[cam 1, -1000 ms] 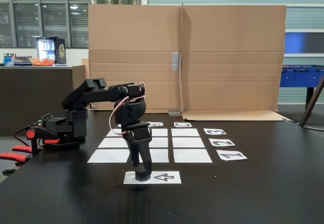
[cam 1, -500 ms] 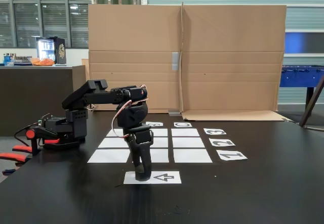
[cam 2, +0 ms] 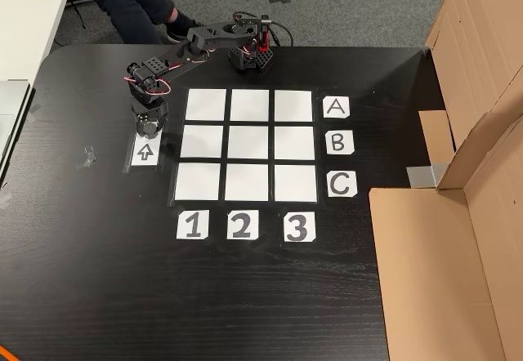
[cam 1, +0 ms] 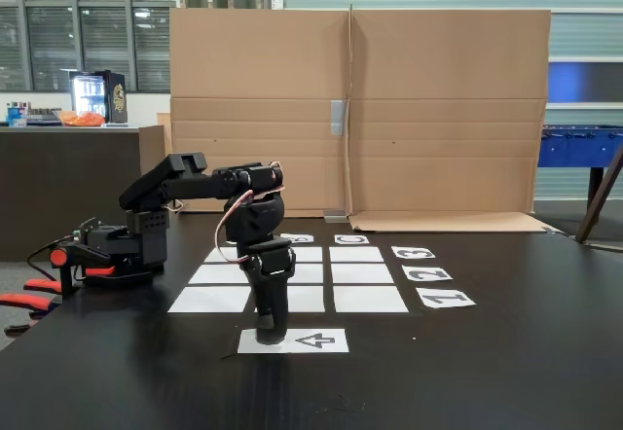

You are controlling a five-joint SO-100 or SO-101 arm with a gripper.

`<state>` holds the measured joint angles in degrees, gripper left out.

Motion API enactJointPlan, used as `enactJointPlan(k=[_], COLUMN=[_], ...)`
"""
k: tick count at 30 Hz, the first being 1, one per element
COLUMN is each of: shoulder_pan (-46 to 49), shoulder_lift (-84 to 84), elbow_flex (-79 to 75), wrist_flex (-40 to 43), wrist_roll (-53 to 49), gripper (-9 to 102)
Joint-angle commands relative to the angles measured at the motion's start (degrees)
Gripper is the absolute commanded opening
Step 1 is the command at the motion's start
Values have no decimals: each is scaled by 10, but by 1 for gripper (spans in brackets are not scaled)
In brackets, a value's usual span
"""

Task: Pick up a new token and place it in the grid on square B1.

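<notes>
In the fixed view the black arm stands at the left on the black tabletop and bends down so that its hand points straight at the left end of the white arrow sheet. The tip of the hand touches the sheet or is just above it; which one, I cannot tell, because black parts lie on black background. The fingers are seen edge-on, so I cannot tell if they are wide or narrow, and I cannot make out the token between them. Behind the hand lies the grid, partly covered by the arm, with the number cards at its right and a big cardboard wall behind. In the other view, from above, the hand is at the upper end of the arrow sheet, beside the left edge of the grid. The wrist hides the fingertips, so the opening and the token are again not visible. Square B1, the middle cell of the column above the card "1", is plain white with nothing on it. At the top edge a seated person's legs are cut off.
</notes>
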<state>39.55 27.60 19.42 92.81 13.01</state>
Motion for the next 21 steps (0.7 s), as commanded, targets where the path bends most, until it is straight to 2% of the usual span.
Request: enactJointPlan(k=[1, 21], shoulder_pan=[1, 26], shoulder_lift=[10, 86], elbow_flex=[-21, -21], wrist_flex=[-5, 9], wrist_roll=[5, 38], gripper=[17, 16])
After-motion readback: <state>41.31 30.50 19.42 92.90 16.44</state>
